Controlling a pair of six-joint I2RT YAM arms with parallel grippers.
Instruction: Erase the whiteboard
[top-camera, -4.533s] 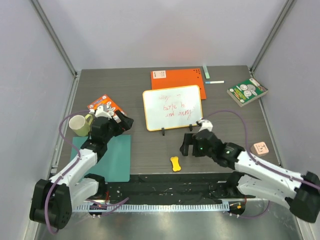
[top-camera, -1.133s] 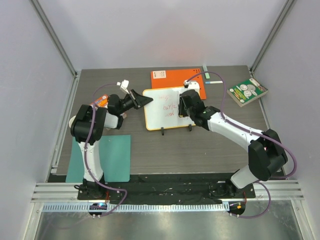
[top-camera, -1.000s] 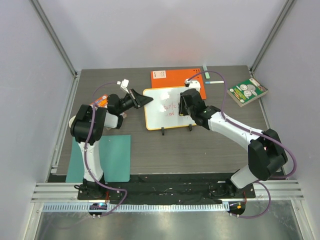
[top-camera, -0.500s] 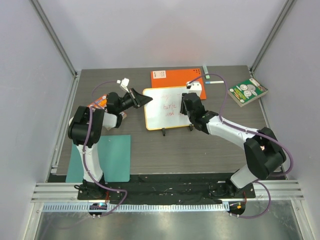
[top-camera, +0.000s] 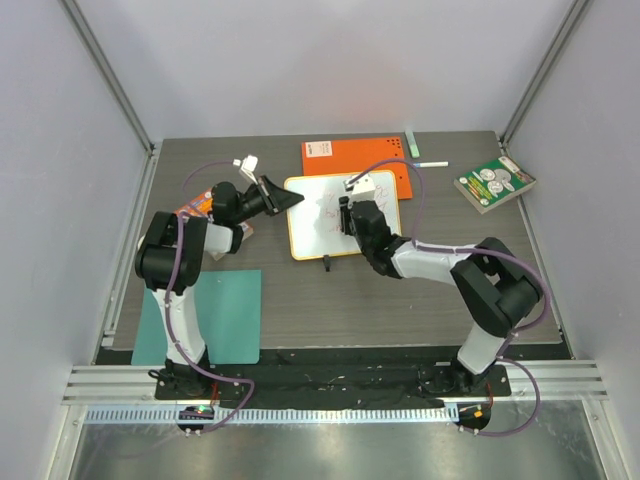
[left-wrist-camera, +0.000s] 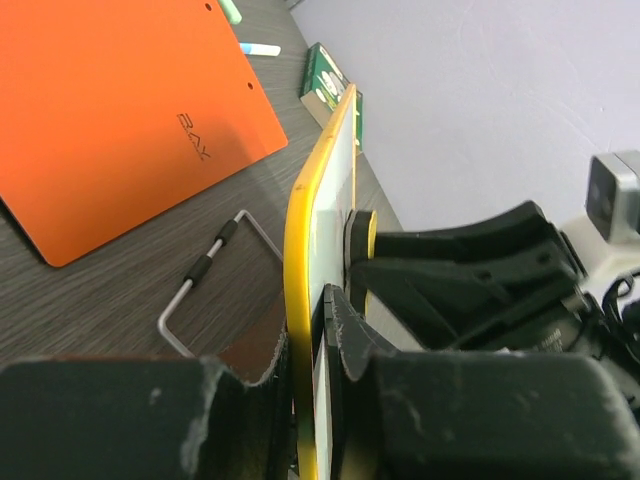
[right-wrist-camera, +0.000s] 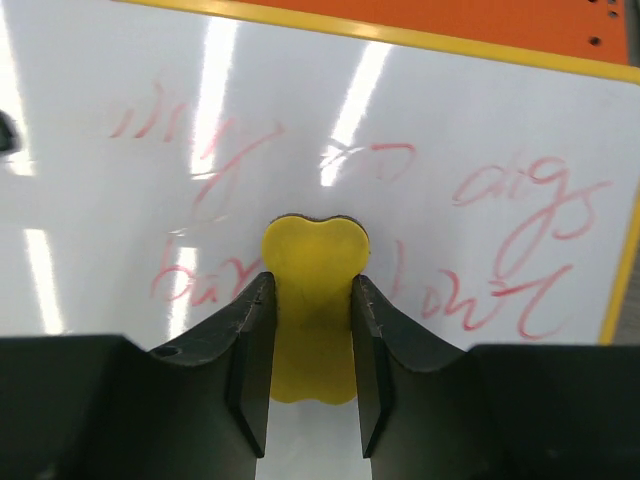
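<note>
The whiteboard (top-camera: 312, 230) stands tilted on its black feet mid-table, white with a yellow rim and red handwriting (right-wrist-camera: 520, 200). My left gripper (top-camera: 284, 200) is shut on its upper left edge. In the left wrist view the rim (left-wrist-camera: 298, 260) runs edge-on between my left gripper's (left-wrist-camera: 305, 345) fingers. My right gripper (top-camera: 347, 214) is shut on a yellow bone-shaped eraser (right-wrist-camera: 313, 262), pressed flat against the board's face (right-wrist-camera: 480, 110) near its middle. The right wrist view shows my right gripper (right-wrist-camera: 311, 300) and writing on both sides of the eraser.
An orange book (top-camera: 345, 155) lies flat behind the board. A marker (top-camera: 430, 163) and a green book (top-camera: 494, 183) are at the back right. A teal mat (top-camera: 215, 315) lies at the front left. An orange packet (top-camera: 198, 206) sits under the left arm.
My right gripper has slid the eraser leftward across the board, from its right part to near its middle. The left gripper has taken hold of the board's edge.
</note>
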